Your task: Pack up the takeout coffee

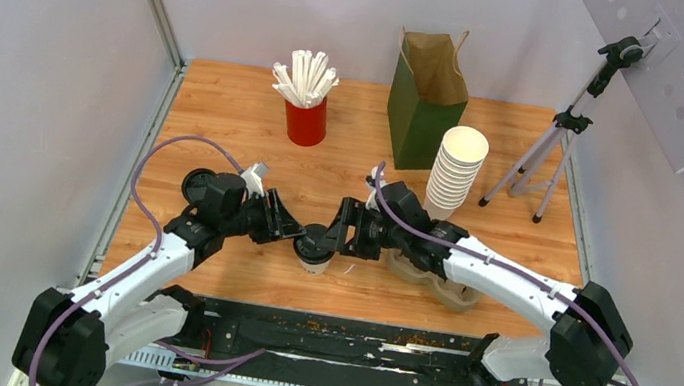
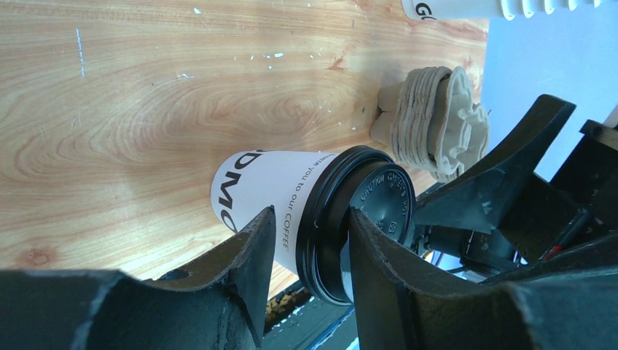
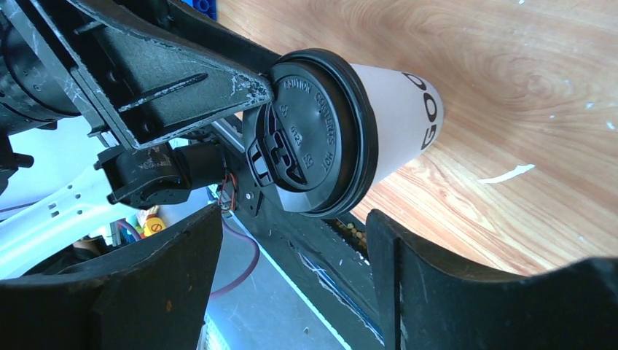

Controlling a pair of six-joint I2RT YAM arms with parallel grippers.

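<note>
The takeout coffee (image 1: 315, 250), a small white paper cup with a black sip lid, stands upright near the table's front middle. My left gripper (image 1: 290, 229) reaches it from the left. In the left wrist view the left gripper (image 2: 312, 215) is part open at the coffee (image 2: 270, 182), one finger against the paper wall and the other over the lid (image 2: 382, 200). My right gripper (image 1: 343, 241) is close on the cup's right side. In the right wrist view the right gripper (image 3: 291, 240) stands open, and the coffee (image 3: 321, 138) lies beyond its fingertips, not between them.
An open paper bag (image 1: 427, 99) stands at the back, with a tall stack of lidless white cups (image 1: 454, 173) beside it. A red cup of straws (image 1: 307, 107) is back left, a tripod (image 1: 551, 152) back right. Stacked pulp cup carriers (image 1: 437, 277) lie under the right arm.
</note>
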